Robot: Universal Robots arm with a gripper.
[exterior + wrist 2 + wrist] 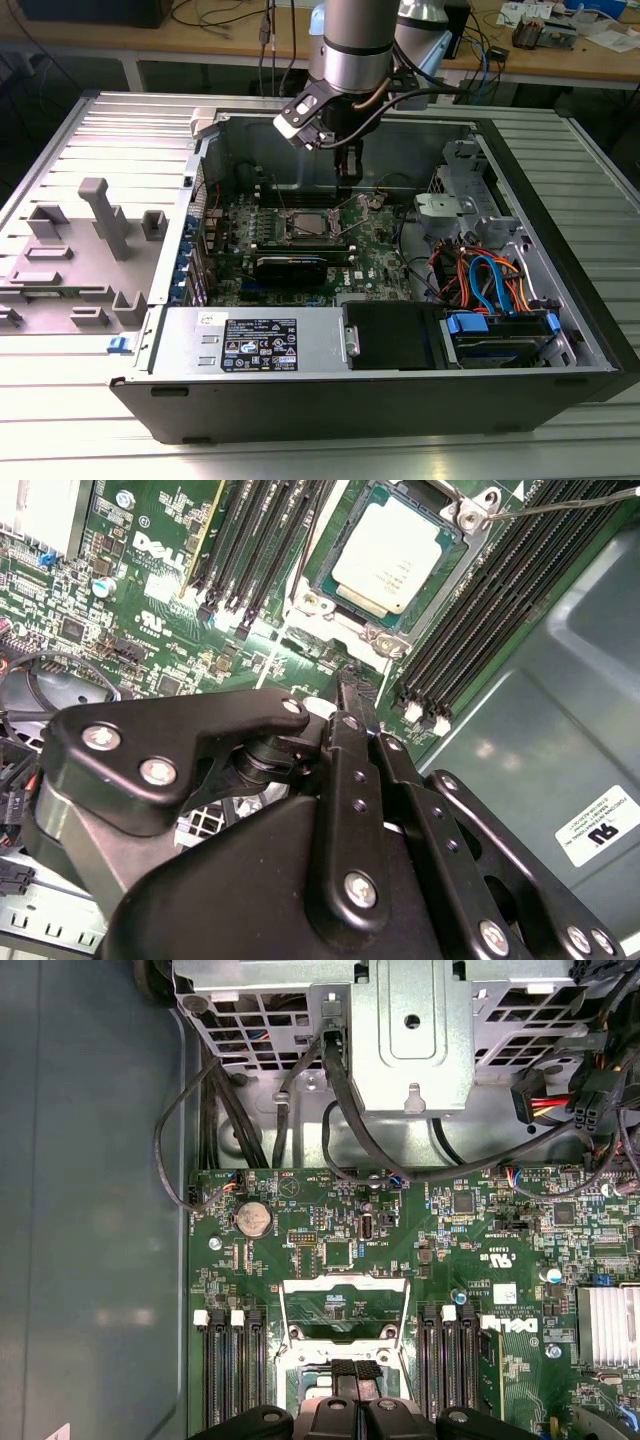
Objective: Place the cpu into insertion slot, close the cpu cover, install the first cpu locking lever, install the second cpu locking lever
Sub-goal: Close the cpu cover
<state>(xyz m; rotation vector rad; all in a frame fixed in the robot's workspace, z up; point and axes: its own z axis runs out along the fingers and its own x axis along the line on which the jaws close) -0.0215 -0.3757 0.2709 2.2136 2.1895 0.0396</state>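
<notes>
The cpu [390, 555], a square chip with a silver-grey top, lies flat in the insertion slot [330, 585] on the green motherboard [150, 570]. In the exterior view the insertion slot [308, 225] is in the middle of the board. The cpu cover [345, 1295], a thin silver frame with a square window, stands raised off the socket. My gripper [355, 1370] hangs just above the socket's edge by the cover, with its black fingers [350, 715] shut and nothing held. One thin wire locking lever [560, 505] sticks out free beside the socket.
Black memory slots [230, 1360] flank the socket on both sides. A metal drive cage [410, 1030] with black cables [240, 1120] stands beyond the board. The case wall [330, 400] and power supply [255, 345] border the front. A grey fixture [100, 215] is on the exterior view's left.
</notes>
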